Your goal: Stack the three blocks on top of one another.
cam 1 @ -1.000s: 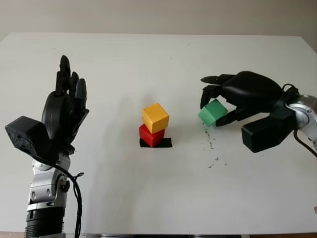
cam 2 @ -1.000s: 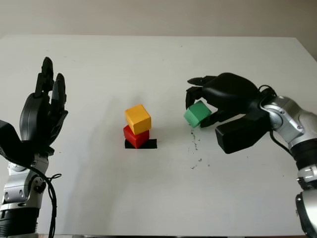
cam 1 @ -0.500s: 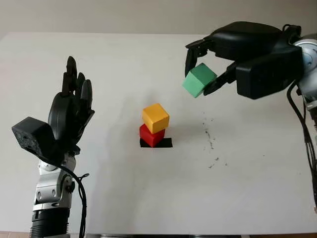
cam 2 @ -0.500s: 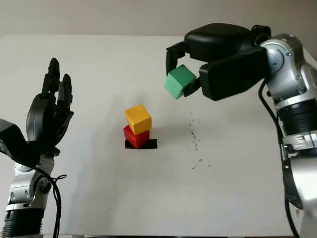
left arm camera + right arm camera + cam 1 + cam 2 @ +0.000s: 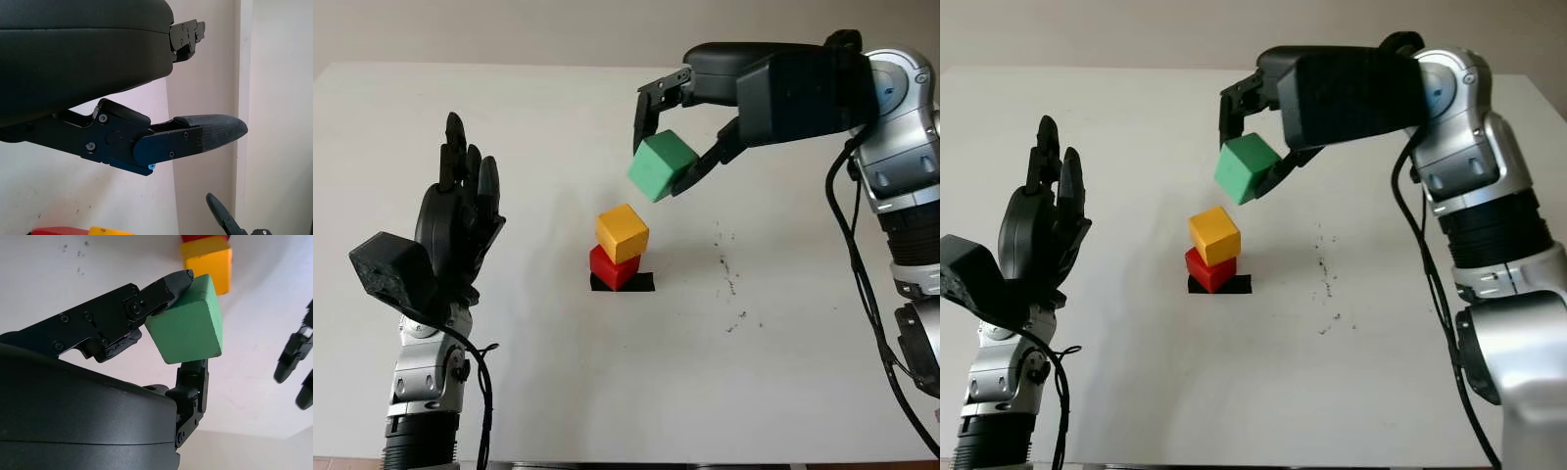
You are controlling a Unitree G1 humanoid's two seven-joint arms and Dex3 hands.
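Green block [image 5: 662, 166] clamped in right hand [image 5: 680, 127], above yellow block [image 5: 622, 232] on red block [image 5: 610, 268].

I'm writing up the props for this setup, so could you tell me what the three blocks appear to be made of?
The green block, held in the right hand above the stack, looks like painted wood: matte, with a slightly worn edge. It could also be dense foam. The yellow block and the red block beneath it show the same flat, unglossy colour and crisp corners, so they are probably the same material. The left hand is open, off to the side.
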